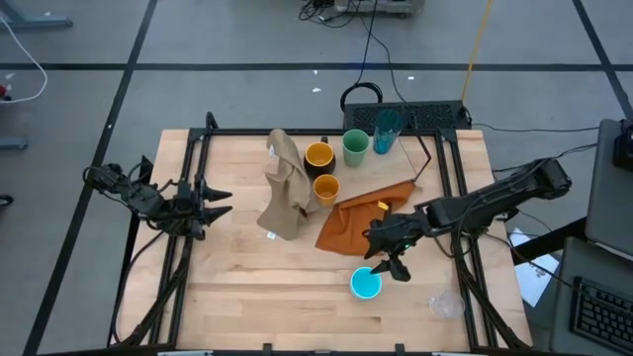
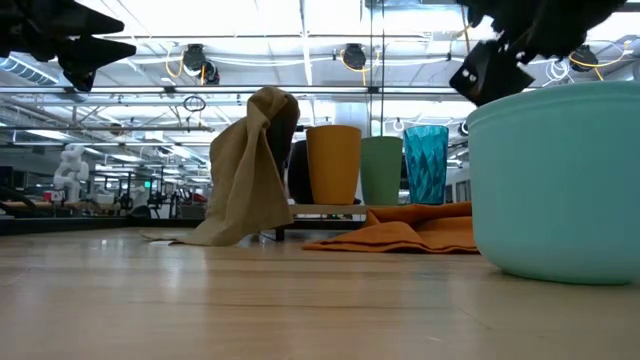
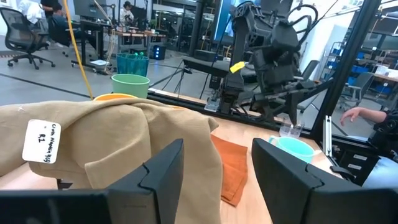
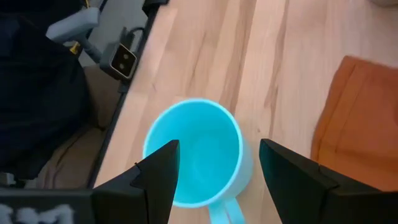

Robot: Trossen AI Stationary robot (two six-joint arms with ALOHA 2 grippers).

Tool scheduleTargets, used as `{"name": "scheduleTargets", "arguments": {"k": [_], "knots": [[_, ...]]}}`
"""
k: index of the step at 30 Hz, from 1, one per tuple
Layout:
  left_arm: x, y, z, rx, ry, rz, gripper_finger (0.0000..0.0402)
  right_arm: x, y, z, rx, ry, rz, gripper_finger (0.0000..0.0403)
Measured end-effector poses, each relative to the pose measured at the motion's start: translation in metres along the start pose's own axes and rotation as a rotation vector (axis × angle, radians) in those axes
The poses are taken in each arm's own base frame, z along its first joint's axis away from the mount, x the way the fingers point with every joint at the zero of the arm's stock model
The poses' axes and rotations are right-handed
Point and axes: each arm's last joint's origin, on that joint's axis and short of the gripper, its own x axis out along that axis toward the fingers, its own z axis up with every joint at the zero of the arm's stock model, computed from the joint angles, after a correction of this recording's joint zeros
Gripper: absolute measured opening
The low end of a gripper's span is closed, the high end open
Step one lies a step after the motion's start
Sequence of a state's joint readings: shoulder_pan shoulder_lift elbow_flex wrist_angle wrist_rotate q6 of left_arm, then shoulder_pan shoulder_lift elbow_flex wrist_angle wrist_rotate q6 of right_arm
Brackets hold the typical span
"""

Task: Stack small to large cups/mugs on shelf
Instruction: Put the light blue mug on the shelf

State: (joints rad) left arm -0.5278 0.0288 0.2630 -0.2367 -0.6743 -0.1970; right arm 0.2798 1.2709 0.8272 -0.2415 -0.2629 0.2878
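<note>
One bright cyan mug (image 1: 366,284) stands upright and empty near the table's (image 1: 237,307) front edge, right gripper (image 1: 388,259) hovering open above it. Four cups line the back edge beside a draped tan cloth (image 1: 285,188) and orange cloth (image 1: 364,216). Left gripper (image 1: 213,205) waits open by the left edge.

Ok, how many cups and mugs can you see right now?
6. Teal tumbler, green cup and yellow mug along the far edge; orange cup just nearer; cyan mug under the right claw; clear glass near right. The tan cloth may hide more.
</note>
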Motion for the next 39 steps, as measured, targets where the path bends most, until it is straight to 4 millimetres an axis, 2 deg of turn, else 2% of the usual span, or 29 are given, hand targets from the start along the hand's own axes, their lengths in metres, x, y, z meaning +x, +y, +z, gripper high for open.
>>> {"name": "scheduleTargets", "arguments": {"k": [5, 24, 34, 39], "knots": [[0.0, 0.0, -0.001, 0.008, 0.009, 0.002, 0.0191, 0.015, -0.005, -0.004, 0.015, 0.053, -0.016, 0.0212], [0.0, 0.0, -0.003, 0.026, 0.026, -0.011, 0.0191, 0.048, -0.012, -0.01, 0.068, 0.105, 0.004, 0.0212], [0.0, 0.0, -0.003, 0.024, 0.029, -0.016, 0.0191, 0.052, -0.014, -0.011, 0.069, 0.116, 0.0, 0.0211], [0.0, 0.0, -0.004, 0.025, 0.035, -0.015, 0.0191, 0.052, -0.014, -0.011, 0.076, 0.115, -0.005, 0.0188]]}}
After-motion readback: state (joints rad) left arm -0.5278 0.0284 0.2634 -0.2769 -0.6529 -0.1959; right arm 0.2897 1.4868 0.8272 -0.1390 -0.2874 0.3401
